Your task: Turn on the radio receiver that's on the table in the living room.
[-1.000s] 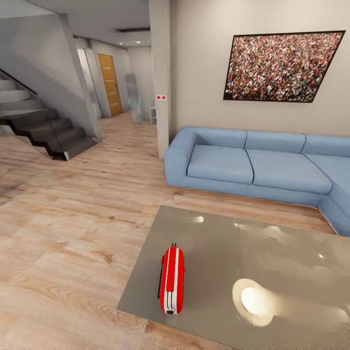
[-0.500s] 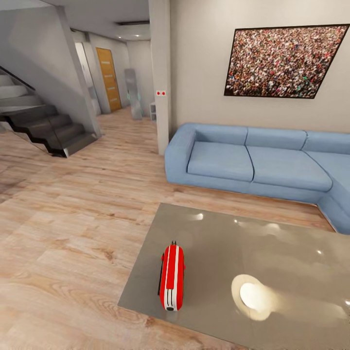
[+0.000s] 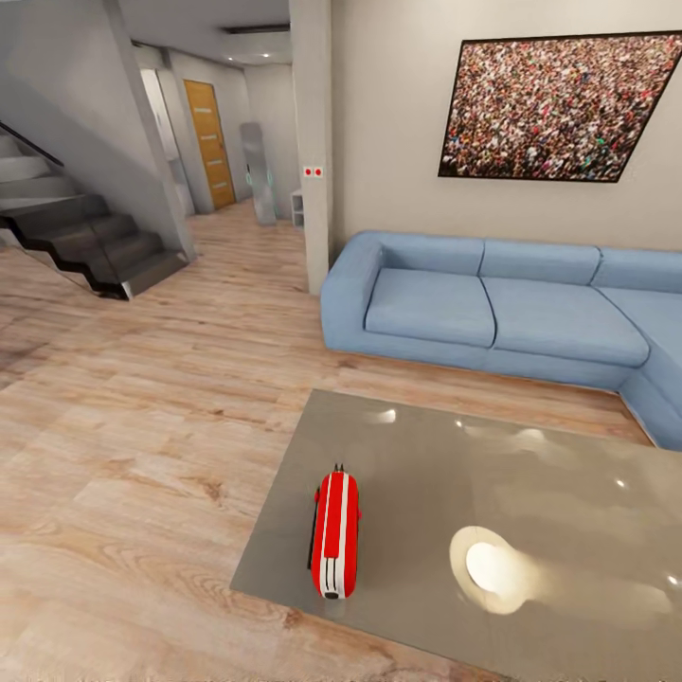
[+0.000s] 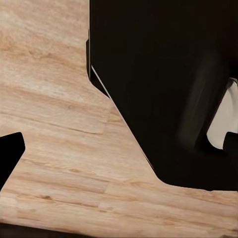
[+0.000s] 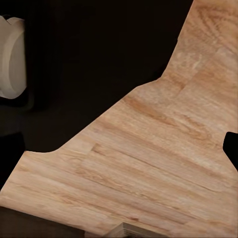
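The radio (image 3: 335, 535) was a small bright-red oblong box with rounded ends, two white stripes running along its top face and a thin black handle down its left side. It lay flat on the table (image 3: 530, 493), a low one with a glossy grey-brown top, close to the table's near left corner and with one end almost at the near edge. A pale round glare (image 3: 488, 568) shone on the top to its right. Beyond the table's far edge stood the blue sofa (image 3: 493, 317), under a framed crowd picture (image 3: 559, 109), with wood floor (image 3: 142, 445) and dark stairs (image 3: 85, 246) off to the left.

Against a second ago my head view had shifted a little, so sofa and picture sat slightly higher; the radio kept its place on the table.

My wrist views showed floor and my own dark body, so I could not tell whether my pincers were open or closed.
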Available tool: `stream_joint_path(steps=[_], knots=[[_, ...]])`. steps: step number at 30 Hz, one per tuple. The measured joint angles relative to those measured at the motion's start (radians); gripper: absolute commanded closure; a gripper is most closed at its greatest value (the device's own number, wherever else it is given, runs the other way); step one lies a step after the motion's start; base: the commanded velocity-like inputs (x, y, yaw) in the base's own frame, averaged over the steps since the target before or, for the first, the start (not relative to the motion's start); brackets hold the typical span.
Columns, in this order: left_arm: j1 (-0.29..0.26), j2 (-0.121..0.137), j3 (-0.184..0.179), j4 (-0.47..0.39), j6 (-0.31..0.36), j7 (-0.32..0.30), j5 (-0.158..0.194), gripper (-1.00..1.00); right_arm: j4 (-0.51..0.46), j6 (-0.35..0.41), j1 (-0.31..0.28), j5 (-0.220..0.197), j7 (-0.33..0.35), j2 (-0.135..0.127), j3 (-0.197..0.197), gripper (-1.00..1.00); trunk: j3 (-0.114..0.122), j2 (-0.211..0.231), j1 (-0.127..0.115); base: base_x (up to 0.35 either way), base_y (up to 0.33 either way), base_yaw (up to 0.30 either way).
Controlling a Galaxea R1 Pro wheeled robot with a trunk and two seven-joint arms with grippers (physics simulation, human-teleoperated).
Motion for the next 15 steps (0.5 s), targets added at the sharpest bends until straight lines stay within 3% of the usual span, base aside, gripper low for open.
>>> stream_joint_path(steps=[15], knots=[[0.000, 0.001, 0.000, 0.000, 0.000, 0.000, -0.001, -1.00, 0.000, 0.000, 0.000, 0.000, 0.000, -0.001, 0.000, -1.00, -0.024, 0.000, 0.000, 0.000, 0.000, 0.000]])
